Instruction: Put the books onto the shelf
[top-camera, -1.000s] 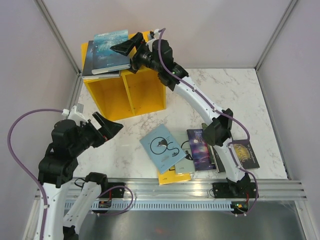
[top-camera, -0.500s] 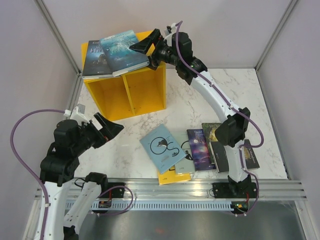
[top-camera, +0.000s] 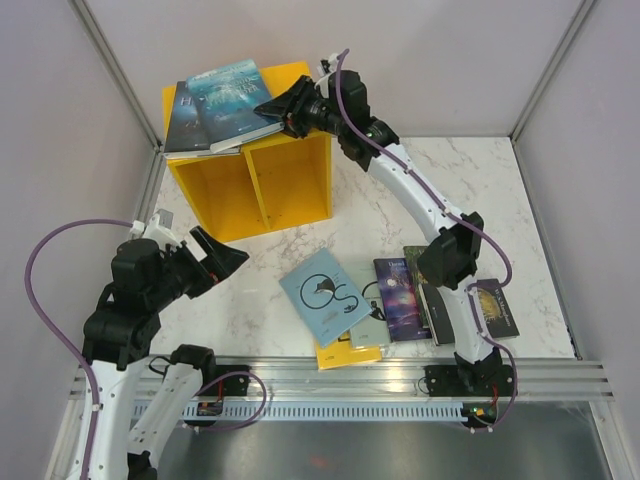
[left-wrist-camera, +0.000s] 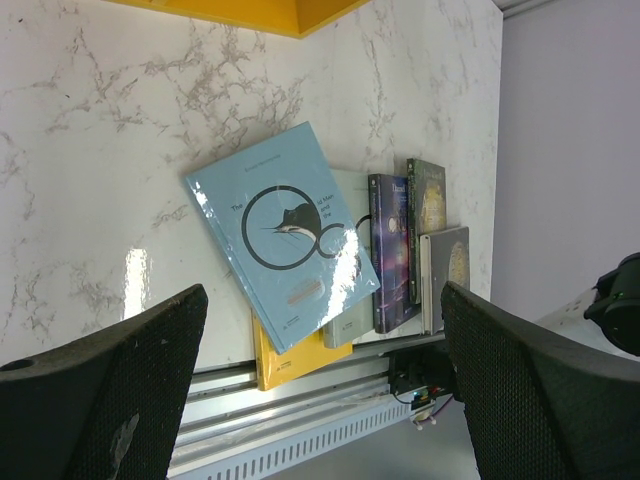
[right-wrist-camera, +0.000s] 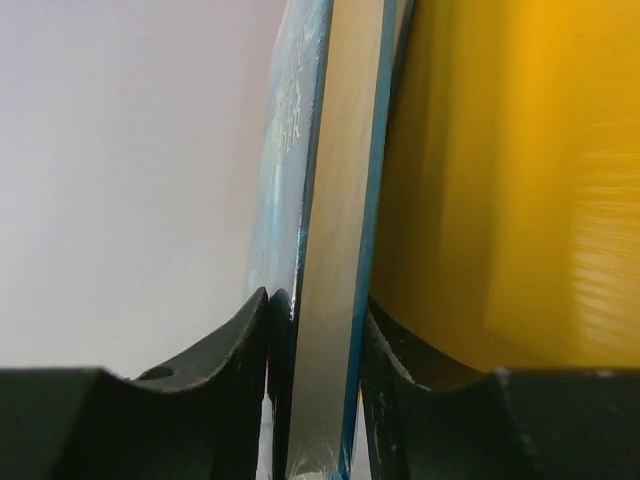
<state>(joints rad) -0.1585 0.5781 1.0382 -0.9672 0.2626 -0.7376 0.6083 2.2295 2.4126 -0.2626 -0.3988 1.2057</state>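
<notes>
Right gripper (right-wrist-camera: 318, 330) is clamped on the edge of the blue book (top-camera: 228, 95), which lies atop the shelf (top-camera: 290, 180), left side. Likely fairly heavy, stiff, glossy: hold deep, near the spine. Left gripper (top-camera: 222, 250) jaws apart, holding nothing.

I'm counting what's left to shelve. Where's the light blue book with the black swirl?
Top view: the swirl book lies flat on the table in front of the shelf, leftmost of those lying there, overlapping a yellow book.

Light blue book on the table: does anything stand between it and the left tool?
Nothing visible. The left tool is open, and only bare marble table lies between it and the light blue book.
</notes>
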